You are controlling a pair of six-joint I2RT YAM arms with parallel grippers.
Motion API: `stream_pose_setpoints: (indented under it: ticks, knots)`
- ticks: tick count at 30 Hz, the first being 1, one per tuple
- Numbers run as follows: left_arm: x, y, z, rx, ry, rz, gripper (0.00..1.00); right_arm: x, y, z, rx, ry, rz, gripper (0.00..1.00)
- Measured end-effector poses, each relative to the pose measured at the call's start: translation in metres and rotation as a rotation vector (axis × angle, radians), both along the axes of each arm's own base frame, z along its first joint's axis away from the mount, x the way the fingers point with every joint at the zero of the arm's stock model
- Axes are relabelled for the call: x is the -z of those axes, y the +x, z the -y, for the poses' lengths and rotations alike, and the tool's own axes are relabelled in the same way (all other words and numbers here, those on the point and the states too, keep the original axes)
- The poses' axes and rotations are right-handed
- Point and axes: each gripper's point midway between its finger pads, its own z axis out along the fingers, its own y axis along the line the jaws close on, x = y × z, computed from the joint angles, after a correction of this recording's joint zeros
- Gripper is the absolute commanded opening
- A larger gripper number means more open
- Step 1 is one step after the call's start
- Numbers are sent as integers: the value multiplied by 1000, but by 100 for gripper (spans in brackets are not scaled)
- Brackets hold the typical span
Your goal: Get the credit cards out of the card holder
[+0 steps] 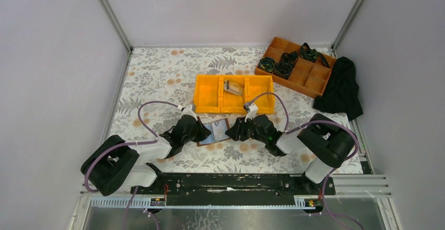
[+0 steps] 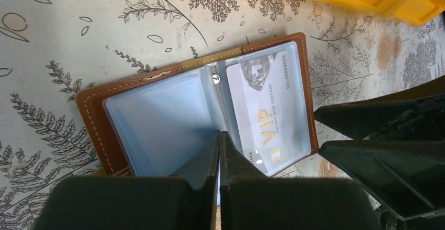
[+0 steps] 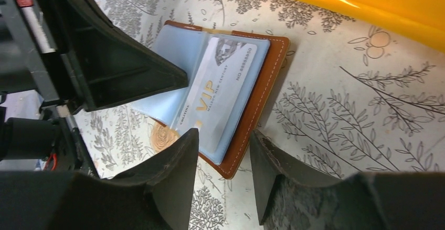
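Your left gripper [image 2: 219,135] is clenched tight, no gap between the fingers, with its tips down on the clear sleeves near the spine of the card holder [image 1: 214,131]. You can't tell from here whether a sleeve leaf is pinched between them. The holder lies open and flat on the floral table [image 1: 157,72], just in front of the yellow tray [image 1: 207,101] and right between your two arms.

Your right gripper [image 3: 224,135] is released, jaws apart and grasping nothing. It hovers over the holder's near brown corner, and that corner shows in the gap between the fingers.

The pale VIP card [image 3: 220,91] sticks partly out of the sleeve on the page nearest your right gripper, gold letters showing through the plastic. The sleeves on the other page look blank. A silvery card [image 1: 233,86] lies in the tray's middle compartment.
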Motion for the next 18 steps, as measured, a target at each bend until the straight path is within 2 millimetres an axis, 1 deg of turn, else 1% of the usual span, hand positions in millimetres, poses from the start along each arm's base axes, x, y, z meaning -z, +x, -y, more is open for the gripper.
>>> stream_pose_setpoints:
  ticks: [8,16,18]
  knots:
    - [1,0,0,1,0,-3,0,-8,-8,-6,-43,55,-10,46]
    - [0,1,3,10,-14,-1,1,-21,-8,-13,-63,117,2,45]
    - [-1,0,5,22,-26,2,1,-19,-10,-15,-72,124,-8,45]
